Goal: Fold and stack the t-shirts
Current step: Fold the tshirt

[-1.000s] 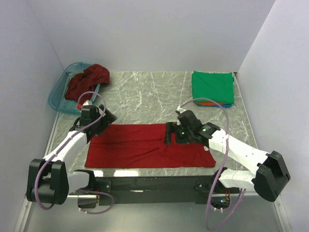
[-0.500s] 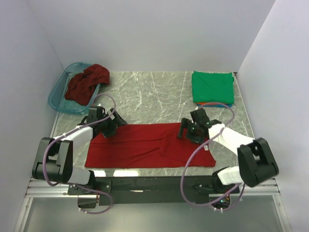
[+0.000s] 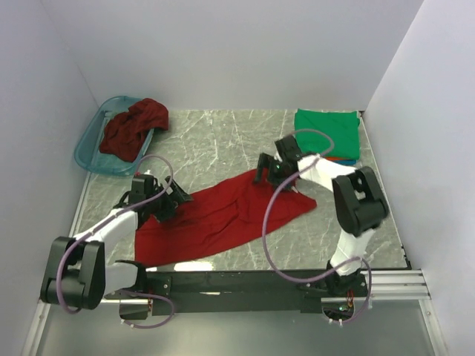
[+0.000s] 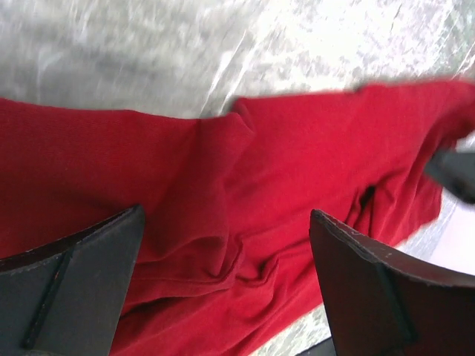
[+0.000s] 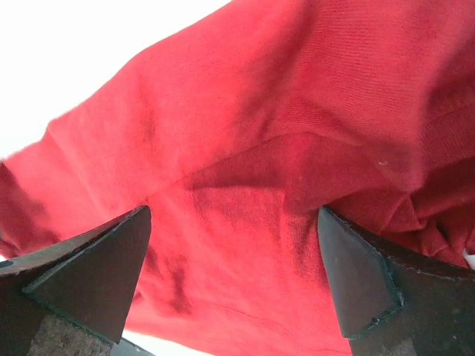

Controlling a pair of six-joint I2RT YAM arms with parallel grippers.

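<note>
Toward the near edge, one bright red t-shirt is lying rumpled on the table; the left gripper is sitting at its left corner, the right gripper at its far corner, both with fingers spread over cloth. Bare marble is lying open beyond. Far left, one maroon t-shirt is filling one teal basket; far right, one green-topped stack is sitting

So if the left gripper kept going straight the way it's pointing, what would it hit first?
The bright red cloth t-shirt: it lies right ahead of the left gripper, filling the view between its open jaws. Depth is unclear.
</note>
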